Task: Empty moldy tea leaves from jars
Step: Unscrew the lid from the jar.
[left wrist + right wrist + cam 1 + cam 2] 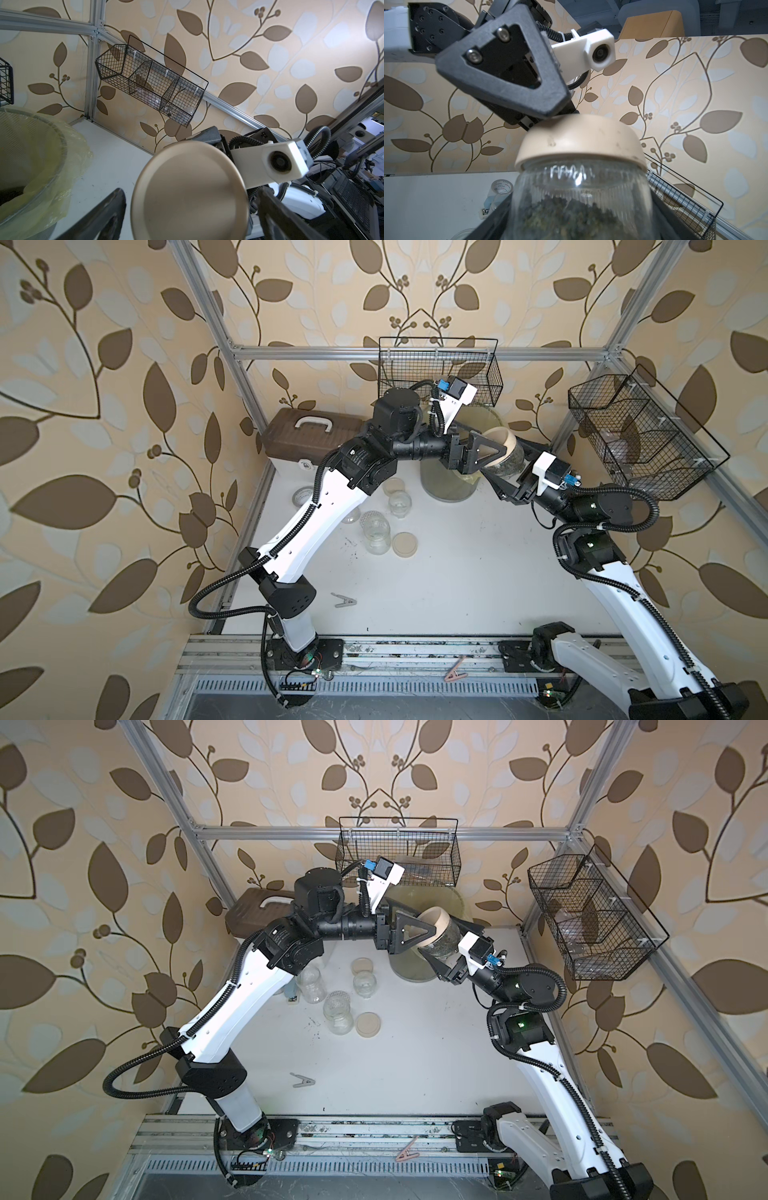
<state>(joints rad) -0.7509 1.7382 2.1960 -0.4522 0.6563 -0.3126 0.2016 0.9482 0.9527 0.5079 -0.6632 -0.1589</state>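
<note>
glass jar [581, 193] in right claw [509, 464], tips hidden, left claw [190, 216] wide, perhaps touching lid [579, 141]

White tabletop [436, 572], with dark specks [351, 541] scattered left of its middle. At the back: a grey bin with a yellow liner [446, 489] in the centre and a brown case with a white handle [307, 439] in the left corner. Clustered left of centre: three open clear jars [364, 984], two loose beige lids [368, 1024], a dotted lid [336, 999] and a tape roll [305, 497]. A metal clip [344, 600] lies alone nearer the front.
</note>
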